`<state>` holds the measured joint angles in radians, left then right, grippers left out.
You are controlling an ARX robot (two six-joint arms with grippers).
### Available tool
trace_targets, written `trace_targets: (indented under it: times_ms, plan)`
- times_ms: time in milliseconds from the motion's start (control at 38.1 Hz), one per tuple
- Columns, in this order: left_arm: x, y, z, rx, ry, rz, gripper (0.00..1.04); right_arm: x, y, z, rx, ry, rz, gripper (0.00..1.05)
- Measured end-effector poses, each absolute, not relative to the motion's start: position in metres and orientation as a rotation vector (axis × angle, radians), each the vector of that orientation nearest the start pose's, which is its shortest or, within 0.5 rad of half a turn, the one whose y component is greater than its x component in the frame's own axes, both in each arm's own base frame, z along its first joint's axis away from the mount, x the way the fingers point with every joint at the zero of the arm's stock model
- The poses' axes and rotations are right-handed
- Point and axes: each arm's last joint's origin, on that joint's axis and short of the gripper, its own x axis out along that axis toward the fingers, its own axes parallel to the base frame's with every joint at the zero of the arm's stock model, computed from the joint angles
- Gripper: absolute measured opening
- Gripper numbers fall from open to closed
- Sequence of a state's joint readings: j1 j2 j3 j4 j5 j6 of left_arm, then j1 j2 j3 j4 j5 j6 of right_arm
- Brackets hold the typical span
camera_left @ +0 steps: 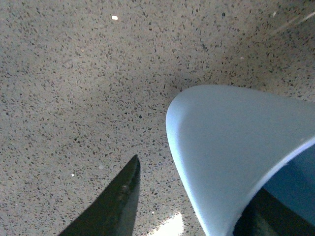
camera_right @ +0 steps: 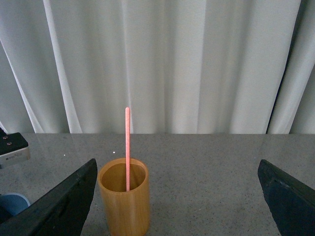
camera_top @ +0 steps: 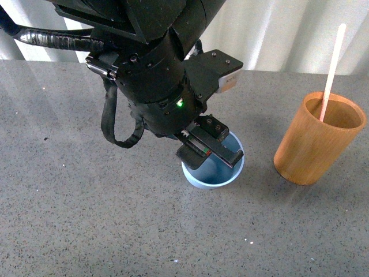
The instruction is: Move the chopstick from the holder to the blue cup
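At mid-bench in the front view: round light-blue plastic cup, partly hidden under the black left gripper poised over its rim, parted, holding nothing. Well to the right on the grey speckled bench: cylindrical wooden holder, upright, with the pale pink chopstick standing inside, tilted toward the right, top well above the rim. From the left wrist: cup wall close up, one dark finger outside it, not touching; something dark inside the cup, unclear. From the right wrist: right gripper spread wide, empty, holder and chopstick framed between its fingers; white curtain beyond the bench's far edge.
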<state>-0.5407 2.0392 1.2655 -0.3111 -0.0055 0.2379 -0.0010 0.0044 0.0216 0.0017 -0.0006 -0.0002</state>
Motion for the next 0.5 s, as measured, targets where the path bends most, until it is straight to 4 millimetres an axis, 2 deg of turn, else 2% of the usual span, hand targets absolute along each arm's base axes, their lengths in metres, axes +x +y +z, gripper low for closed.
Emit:
trace_targets:
  times_ms: [184, 368, 499]
  plan:
    - [0.346, -0.2, 0.137, 0.485, 0.966, -0.59, 0.69, 0.097, 0.0, 0.171, 0.0, -0.019, 0.0, 0.95]
    - [0.349, -0.182, 0.145, 0.455, 0.95, -0.554, 0.98, 0.097, 0.0, 0.171, 0.0, -0.019, 0.0, 0.95]
    - [0.35, -0.174, 0.144, 0.445, 0.955, -0.535, 0.97, 0.097, 0.0, 0.171, 0.0, -0.019, 0.0, 0.95]
